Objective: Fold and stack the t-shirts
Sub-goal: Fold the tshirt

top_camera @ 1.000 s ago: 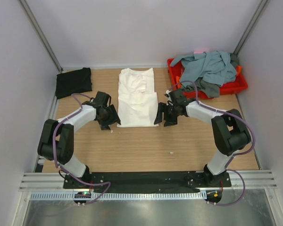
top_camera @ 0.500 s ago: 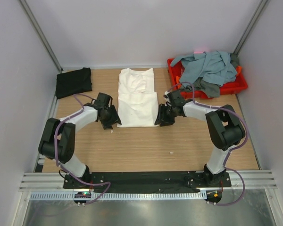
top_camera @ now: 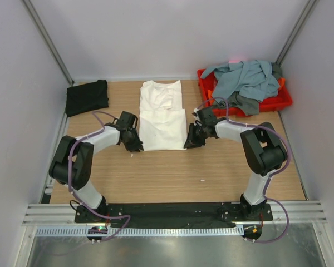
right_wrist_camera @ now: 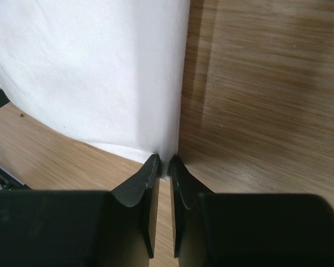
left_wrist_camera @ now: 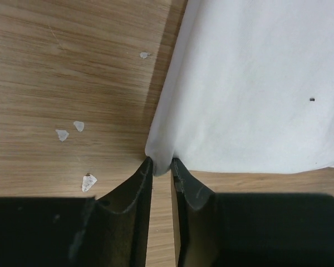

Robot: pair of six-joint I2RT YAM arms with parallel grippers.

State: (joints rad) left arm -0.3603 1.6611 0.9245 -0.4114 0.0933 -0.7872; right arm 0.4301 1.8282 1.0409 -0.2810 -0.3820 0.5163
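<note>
A white t-shirt (top_camera: 162, 114) lies flat and folded lengthwise in the middle of the table. My left gripper (top_camera: 137, 146) is shut on its near left corner; the left wrist view shows the white t-shirt (left_wrist_camera: 256, 89) with that corner pinched in the left gripper (left_wrist_camera: 161, 165). My right gripper (top_camera: 188, 143) is shut on the near right corner; in the right wrist view the white t-shirt (right_wrist_camera: 100, 72) edge sits pinched in the right gripper (right_wrist_camera: 163, 164). A folded black t-shirt (top_camera: 87, 97) rests at the back left. Grey-blue and dark grey t-shirts (top_camera: 244, 79) are heaped at the back right.
The heap lies in a red tray (top_camera: 278, 102) at the back right corner. Small white flecks (left_wrist_camera: 72, 130) lie on the wood by the left gripper. White walls with metal posts close in the table on three sides.
Both grippers have moved inward to the near corners of the white t-shirt and closed on them; a second ago they stood open just outside its edges.
</note>
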